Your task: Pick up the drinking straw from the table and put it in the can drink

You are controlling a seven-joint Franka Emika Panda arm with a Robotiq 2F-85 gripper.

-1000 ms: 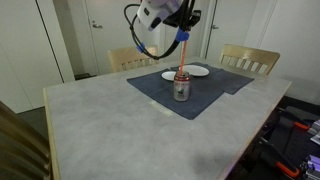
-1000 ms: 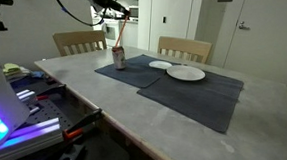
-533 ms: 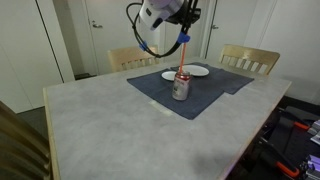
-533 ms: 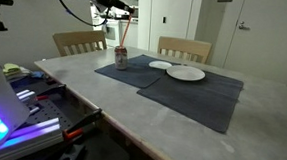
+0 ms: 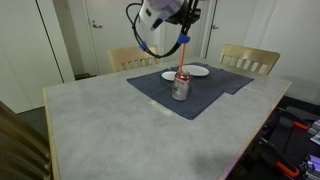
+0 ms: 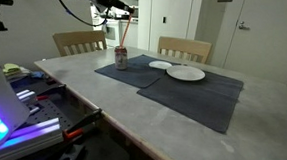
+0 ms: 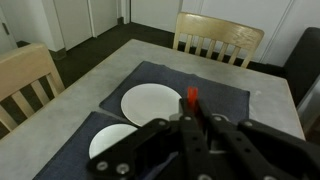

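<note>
hand (image 5: 185, 26): pinched shut on the straw's top end
straw (image 5: 184, 52): 1, red, nearly upright over the can, low tip right at can top, can't tell if it's inside
can (image 5: 181, 86): 1, upright on dark mat (image 5: 150, 85), on worktop (image 5: 100, 125)
plates (image 6: 185, 74): 2, white, side by side nr the can

White doors (image 5: 100, 25) & walls (image 5: 292, 35), pale wood chairs (image 7: 218, 38); dark floor (image 7: 95, 45), bright rm
</note>
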